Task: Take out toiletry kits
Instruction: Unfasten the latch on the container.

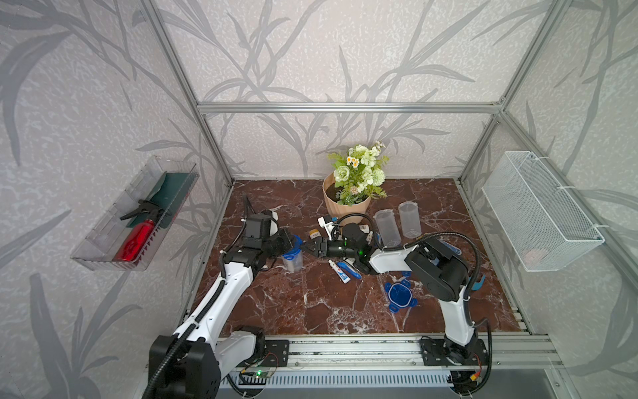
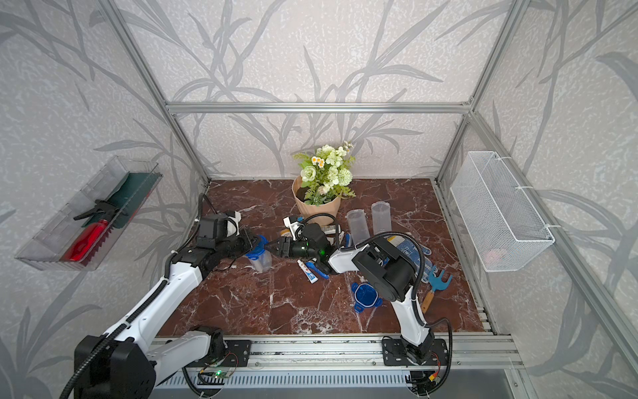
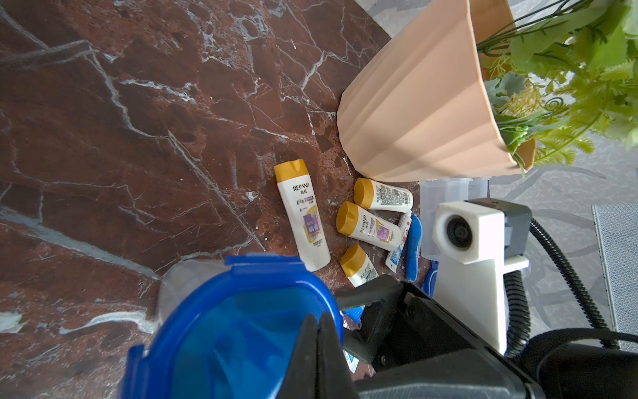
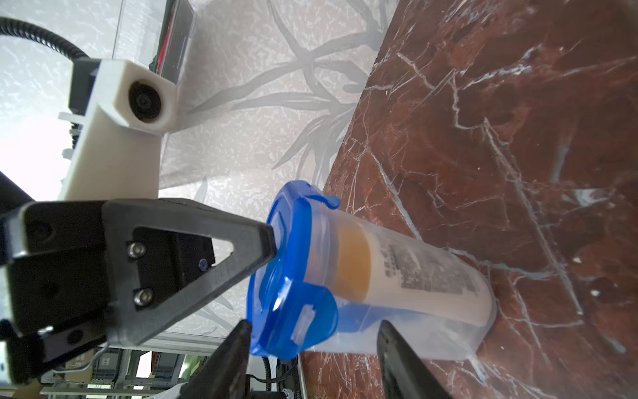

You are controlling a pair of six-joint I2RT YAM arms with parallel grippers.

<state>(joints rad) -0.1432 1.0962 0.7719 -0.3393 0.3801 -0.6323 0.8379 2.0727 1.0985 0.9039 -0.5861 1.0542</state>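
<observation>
The left hand (image 4: 269, 241) is clenched, its tips pressed on the lid (image 4: 293, 276) of the upright jar (image 4: 414, 286). This is probably to pin the jar to the table (image 1: 310, 311) so it cannot tip. The right hand (image 4: 312, 324) is released, its fingers apart on either side of a lid clip, apparently placed to pry it; whether they touch it cannot be told. One bottle (image 4: 397, 273) stands inside the closed jar. Other bottles (image 3: 303, 214), a tube (image 1: 337, 272) and a toothbrush (image 3: 413, 245) lie out beside the pot (image 3: 421, 114), near two empty jars (image 1: 387, 228). This looks like the last jar to unpack.
</observation>
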